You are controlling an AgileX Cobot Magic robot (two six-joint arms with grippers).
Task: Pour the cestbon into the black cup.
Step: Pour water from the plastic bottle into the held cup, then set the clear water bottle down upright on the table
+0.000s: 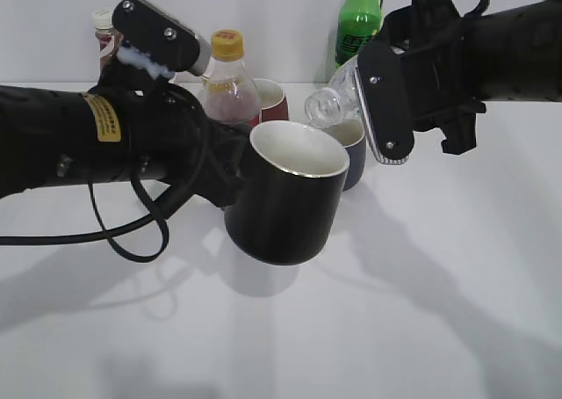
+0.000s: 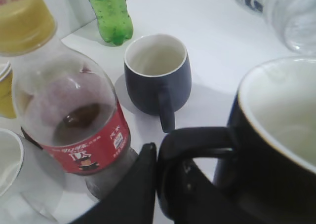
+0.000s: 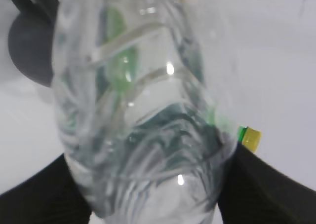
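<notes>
My left gripper is shut on the handle of the black cup and holds it above the table, mouth up. The cup's white inside shows in the left wrist view. My right gripper is shut on the cestbon, a clear ribbed bottle tipped on its side. Its open neck points left, just above and behind the cup's rim. The bottle fills the right wrist view, with my fingers dark on both sides. A corner of it shows in the left wrist view.
A red-labelled cola bottle with a yellow cap stands behind the cup. A dark blue mug stands behind, a dark red mug further back, and a green soda bottle at the wall. A small bottle stands far left.
</notes>
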